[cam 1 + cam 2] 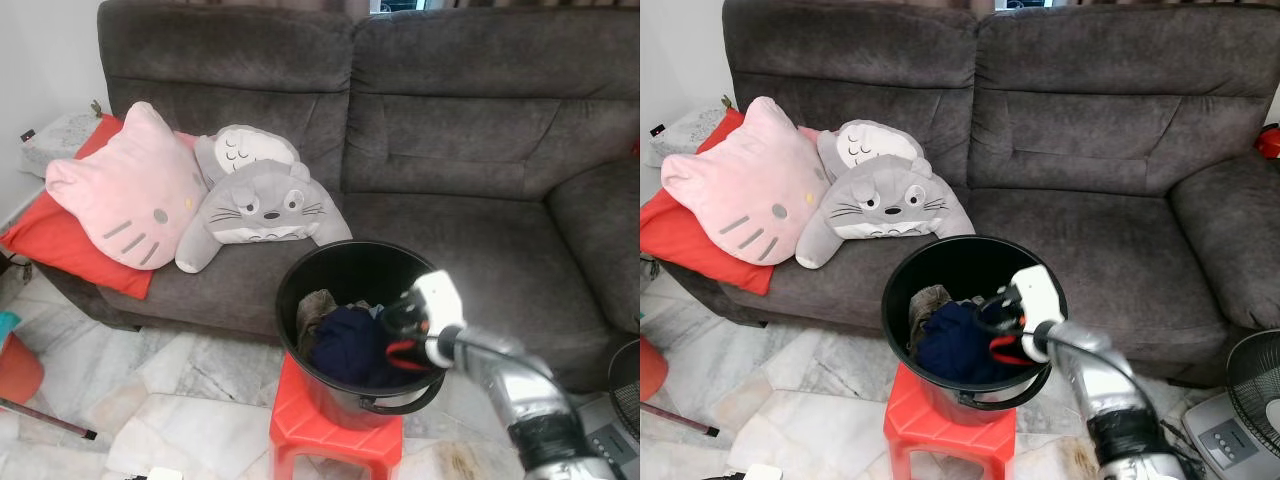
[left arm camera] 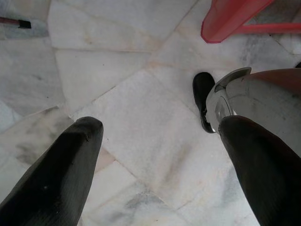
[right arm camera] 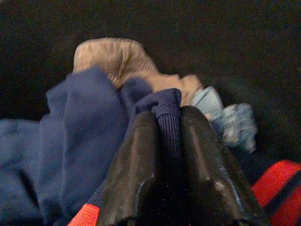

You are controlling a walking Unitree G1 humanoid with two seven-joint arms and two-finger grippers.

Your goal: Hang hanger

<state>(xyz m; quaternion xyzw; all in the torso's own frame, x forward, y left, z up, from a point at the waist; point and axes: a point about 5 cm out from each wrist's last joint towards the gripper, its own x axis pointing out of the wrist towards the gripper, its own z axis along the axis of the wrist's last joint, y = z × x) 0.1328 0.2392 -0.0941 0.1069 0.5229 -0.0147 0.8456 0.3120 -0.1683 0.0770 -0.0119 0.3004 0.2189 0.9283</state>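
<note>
the left gripper (image 2: 155, 141) hung over the marble floor (image 2: 117, 84), fingers apart; a pink cushion (image 1: 125, 190) lay on the grey sofa (image 1: 450, 150); the black bucket (image 1: 300, 275) stood on a red stool (image 1: 330, 425); inside it the right gripper (image 3: 169, 136) was pinched together on a navy garment (image 3: 75, 141); i could not make out a hanger.

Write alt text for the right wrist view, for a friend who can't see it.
Two black fingers of the right tool pinch a fold of navy blue garment inside a black bucket. Tan cloth and pale blue cloth lie behind it, with red fabric at one edge.
</note>
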